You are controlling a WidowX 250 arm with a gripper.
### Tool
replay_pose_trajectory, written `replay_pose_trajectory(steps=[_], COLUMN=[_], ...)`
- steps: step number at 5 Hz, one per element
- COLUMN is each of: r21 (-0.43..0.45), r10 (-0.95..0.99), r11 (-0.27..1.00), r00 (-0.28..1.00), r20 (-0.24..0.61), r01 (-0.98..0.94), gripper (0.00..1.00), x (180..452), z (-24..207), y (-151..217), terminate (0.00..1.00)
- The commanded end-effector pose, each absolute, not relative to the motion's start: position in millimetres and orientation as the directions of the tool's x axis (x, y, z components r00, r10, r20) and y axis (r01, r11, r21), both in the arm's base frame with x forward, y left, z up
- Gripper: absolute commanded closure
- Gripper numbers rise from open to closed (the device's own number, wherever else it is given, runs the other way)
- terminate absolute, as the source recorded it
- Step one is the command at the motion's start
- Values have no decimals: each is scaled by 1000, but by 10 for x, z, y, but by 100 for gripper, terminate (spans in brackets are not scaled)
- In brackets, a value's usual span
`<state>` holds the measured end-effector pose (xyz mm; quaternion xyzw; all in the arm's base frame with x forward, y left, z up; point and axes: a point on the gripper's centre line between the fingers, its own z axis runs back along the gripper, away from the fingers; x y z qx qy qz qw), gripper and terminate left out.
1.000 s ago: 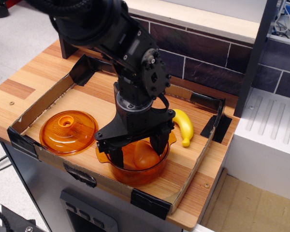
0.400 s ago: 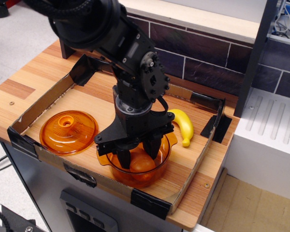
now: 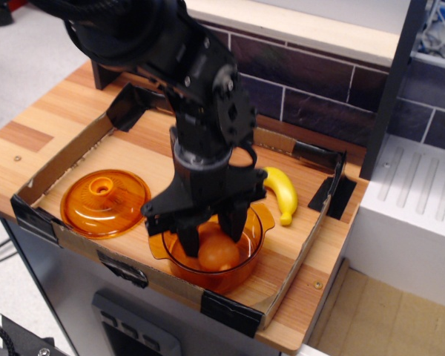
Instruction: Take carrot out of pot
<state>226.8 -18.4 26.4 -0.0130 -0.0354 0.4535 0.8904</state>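
The transparent orange pot (image 3: pixel 241 268) stands at the front of the cardboard tray. The orange carrot (image 3: pixel 218 254) is inside it, its rounded body showing at about rim height. My black gripper (image 3: pixel 210 239) points straight down into the pot, and its two fingers (image 3: pixel 188 241) are closed against the sides of the carrot. The upper end of the carrot is hidden between the fingers.
The domed orange lid (image 3: pixel 104 202) with a knob lies left of the pot. A yellow banana (image 3: pixel 282 193) lies behind and right of the pot. The low cardboard tray wall (image 3: pixel 81 241) runs around them on a wooden counter. A white appliance stands to the right.
The open fingers came down into the pot and closed on the carrot. The carrot now sits a little higher and more upright between them.
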Motion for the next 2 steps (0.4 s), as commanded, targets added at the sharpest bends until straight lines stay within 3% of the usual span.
replay_pose_trajectory(steps=[1,2], r21=[-195,-210], r10=[875,908], r11=[484,416], r00=[478,392], r20=[78,144], r01=[-853,-885], gripper=[100,100], x=[2579,2770], z=[990,1070], y=[84,346], terminate=[0,0])
